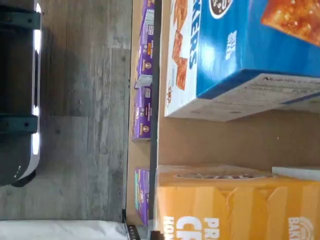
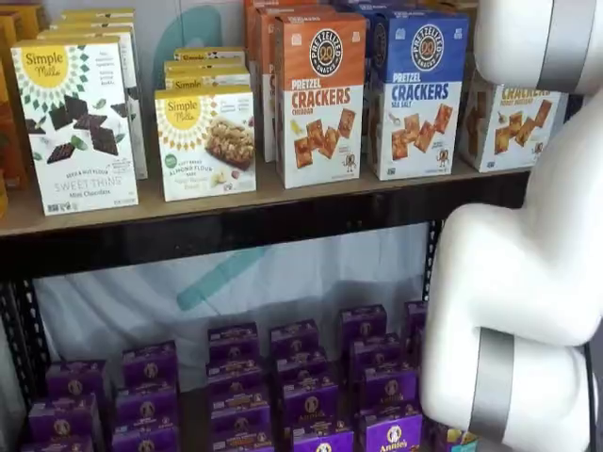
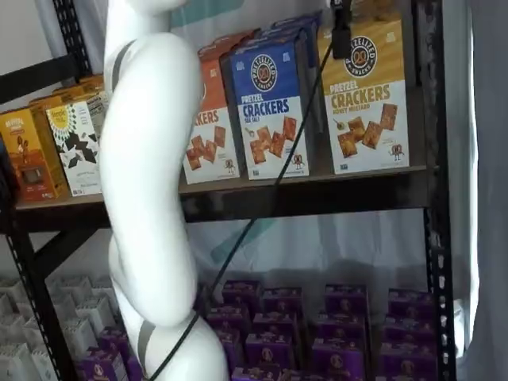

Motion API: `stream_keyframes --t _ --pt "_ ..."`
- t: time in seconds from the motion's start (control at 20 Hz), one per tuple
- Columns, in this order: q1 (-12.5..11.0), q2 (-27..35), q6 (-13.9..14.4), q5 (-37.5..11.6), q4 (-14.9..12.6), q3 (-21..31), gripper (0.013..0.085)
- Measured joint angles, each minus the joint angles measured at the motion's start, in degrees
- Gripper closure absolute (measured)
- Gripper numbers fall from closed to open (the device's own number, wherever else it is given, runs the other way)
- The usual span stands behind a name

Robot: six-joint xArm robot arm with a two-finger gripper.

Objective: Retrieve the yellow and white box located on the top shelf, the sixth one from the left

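- The white arm [image 3: 151,182] stands nearest, between the cameras and the shelves, and hides part of the goods in both shelf views.
- The claw [image 3: 342,32] shows in a shelf view only as a dark finger hanging from above with a cable beside it; no gap shows and the fingers are pressed together, and I see no box between them.
- The yellow and white box [image 3: 365,99] stands upright on the top shelf [image 3: 317,194], at the right end of the row, just beside the blue-topped box [image 3: 274,111]; its long axis is vertical.
- The finger hangs before the upper left part of this box, so the box lies behind and a little below the claw.
- I judge the coming move must open the claw and go deeper toward the box.
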Motion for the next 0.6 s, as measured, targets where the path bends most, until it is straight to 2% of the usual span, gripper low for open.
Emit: stream_keyframes --t 0.3,0.45,0.6 --pt "-1.0 -0.2 0.3 2.1 2.2 -0.9 0.0370" --pt "-2.1 -3.7 -0.5 -1.2 3.6 3.4 0.0370" --pt "-3.2 -5.3 -1.4 -1.6 4.1 4.9 0.0370"
